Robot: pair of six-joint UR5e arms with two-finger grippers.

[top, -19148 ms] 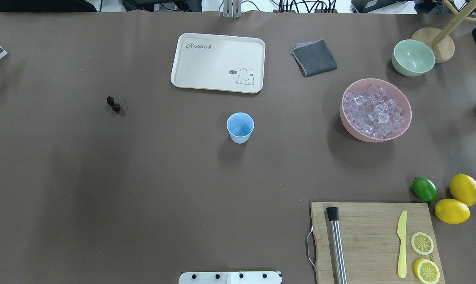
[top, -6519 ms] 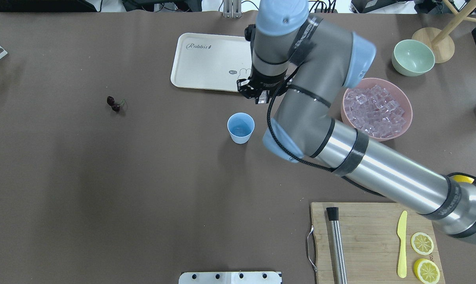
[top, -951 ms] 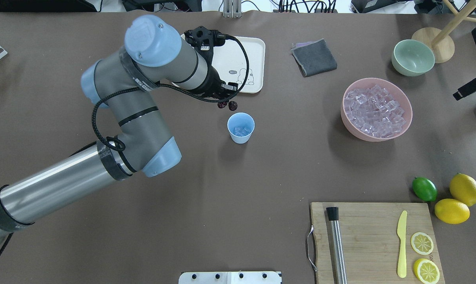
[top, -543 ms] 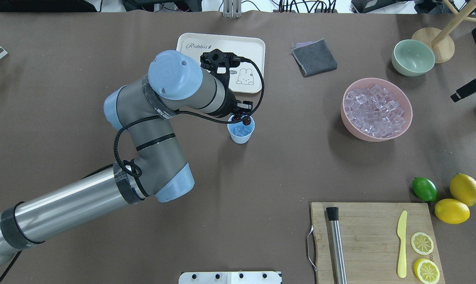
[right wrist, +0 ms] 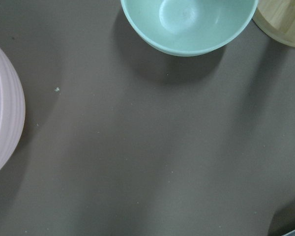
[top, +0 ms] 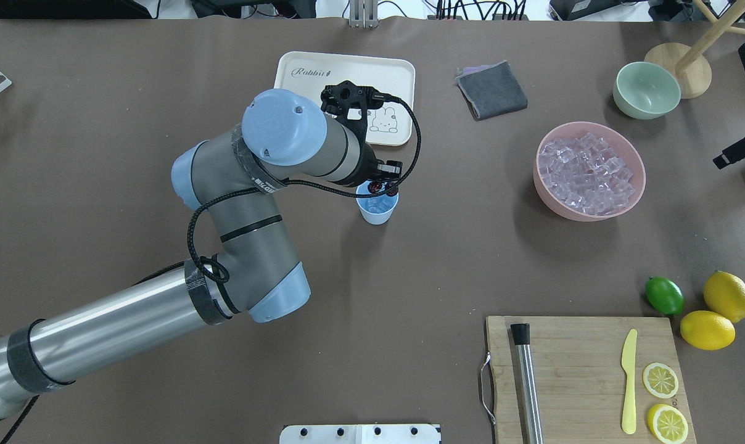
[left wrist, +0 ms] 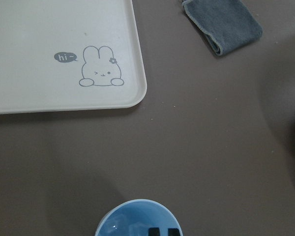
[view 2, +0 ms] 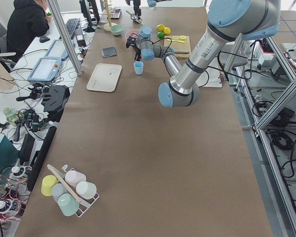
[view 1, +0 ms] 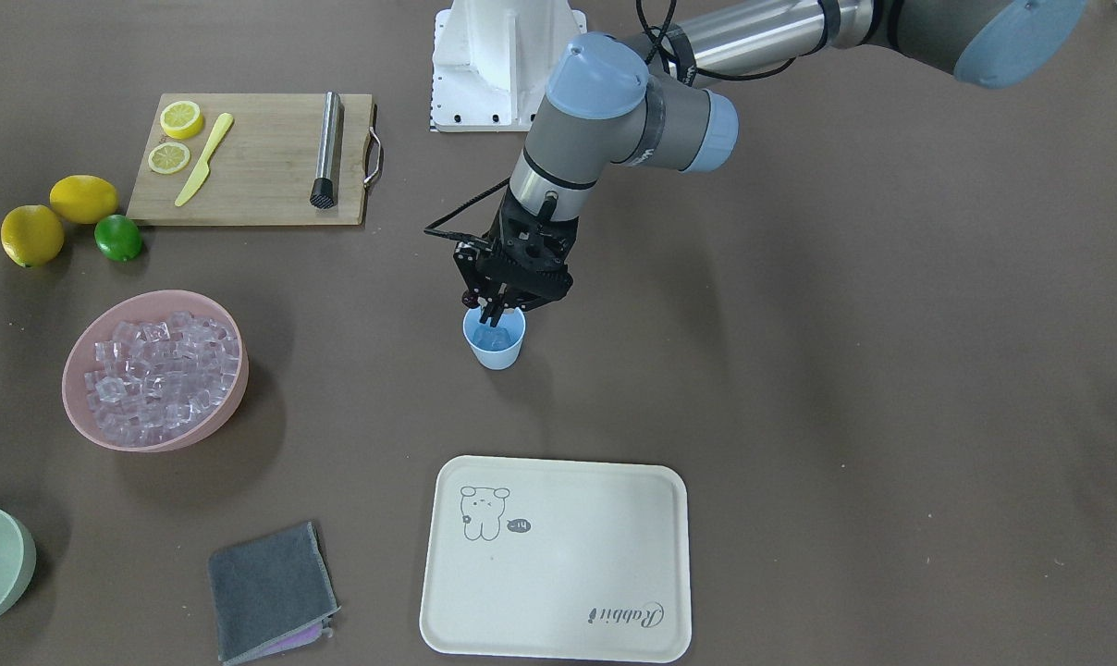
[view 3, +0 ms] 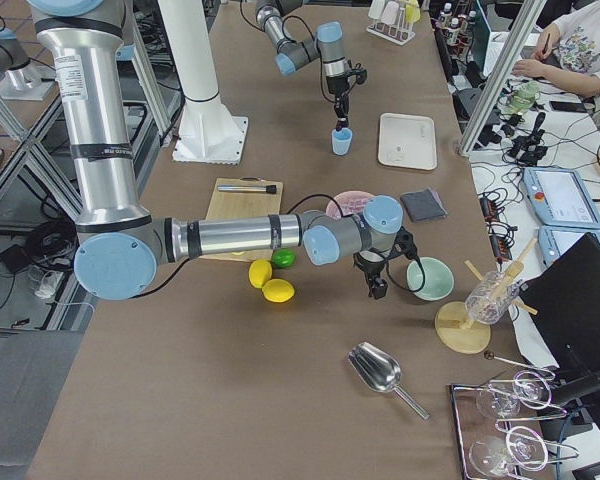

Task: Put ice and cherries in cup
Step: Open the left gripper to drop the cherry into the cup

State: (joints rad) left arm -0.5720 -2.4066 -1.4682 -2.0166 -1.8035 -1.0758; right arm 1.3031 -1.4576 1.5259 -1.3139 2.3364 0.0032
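The light-blue cup (top: 377, 213) stands mid-table with a few clear ice cubes (top: 377, 203) inside. My left gripper (top: 382, 185) is shut on the dark cherries (top: 378, 187) and hangs right over the cup's mouth; in the front view its fingertips (view 1: 494, 319) dip to the cup (view 1: 496, 351) rim. The left wrist view shows the cup (left wrist: 132, 219) just below the closed fingertips (left wrist: 161, 231). More ice (top: 588, 172) fills the pink bowl (top: 554, 206). My right gripper (top: 739, 148) sits at the table's right edge near the bowls; I cannot tell its state.
A cream tray (top: 403, 68) lies behind the cup and a grey cloth (top: 491, 89) to its right. A pale green bowl (top: 647, 89) stands behind the pink bowl. A cutting board (top: 582, 370) with muddler and knife, a lime (top: 664, 295) and lemons are at the front right.
My left arm carried the cherries from beside the tray to directly over the cup and lowered them to its mouth. The right gripper barely shifted at the right edge.
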